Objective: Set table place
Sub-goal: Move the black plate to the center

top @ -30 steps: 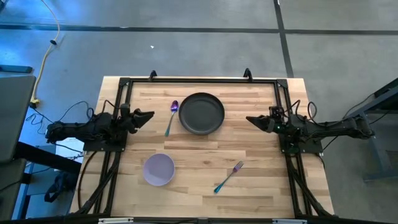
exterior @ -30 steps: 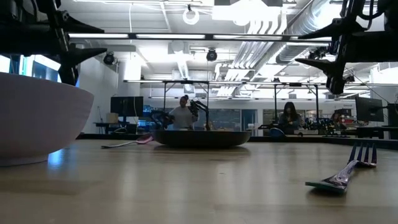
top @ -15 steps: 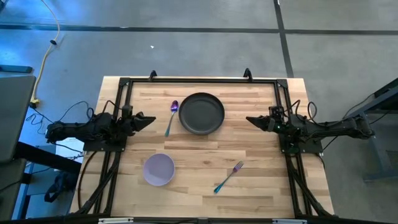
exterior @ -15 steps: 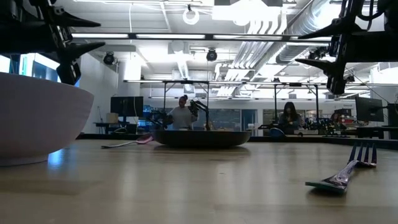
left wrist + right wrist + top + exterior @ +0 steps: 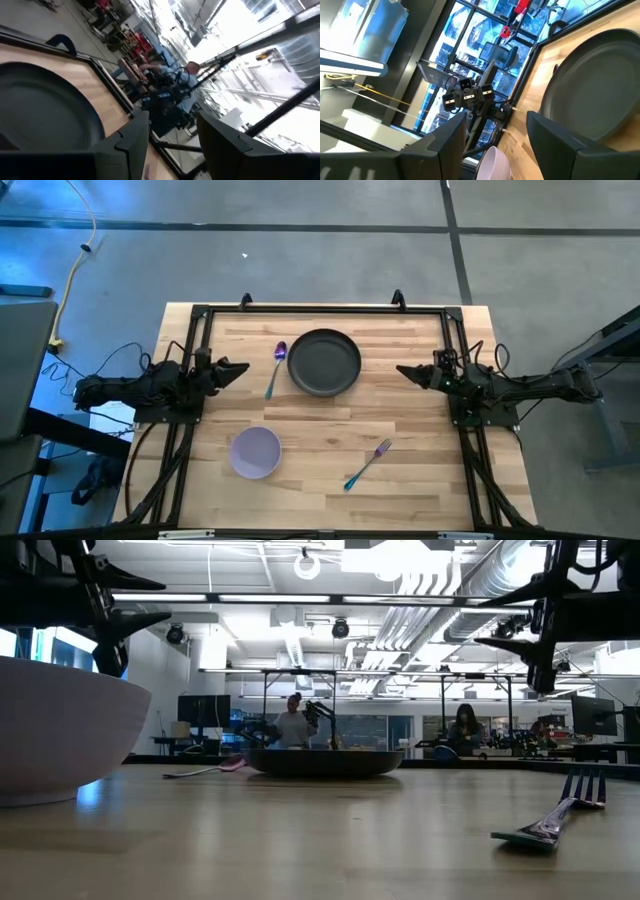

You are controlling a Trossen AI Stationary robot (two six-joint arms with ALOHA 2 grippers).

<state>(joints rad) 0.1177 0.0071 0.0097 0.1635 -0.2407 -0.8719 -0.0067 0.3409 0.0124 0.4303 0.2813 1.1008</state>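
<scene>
The dark grey plate [image 5: 324, 362] sits on the table [image 5: 420, 480] toward its far edge. The purple-headed, blue-handled spoon [image 5: 276, 368] lies just left of it. The lavender bowl [image 5: 255, 452] stands near the front left, and the teal-handled fork [image 5: 368, 464] lies flat to its right. My left gripper [image 5: 240, 367] hovers open above the left edge, pointing toward the spoon and plate. My right gripper [image 5: 402, 371] hovers open at the right edge, pointing at the plate. Each wrist view shows the plate [image 5: 45, 110] [image 5: 595, 90] past open fingers.
Black frame rails [image 5: 196, 330] run along the table's left, far and right sides under the arms. Bare wood lies between bowl, fork and plate. People [image 5: 293, 725] sit at desks in the room beyond the far edge.
My left gripper has kept its height over the left edge and stays open. Plate, bowl, fork and spoon have kept their places.
</scene>
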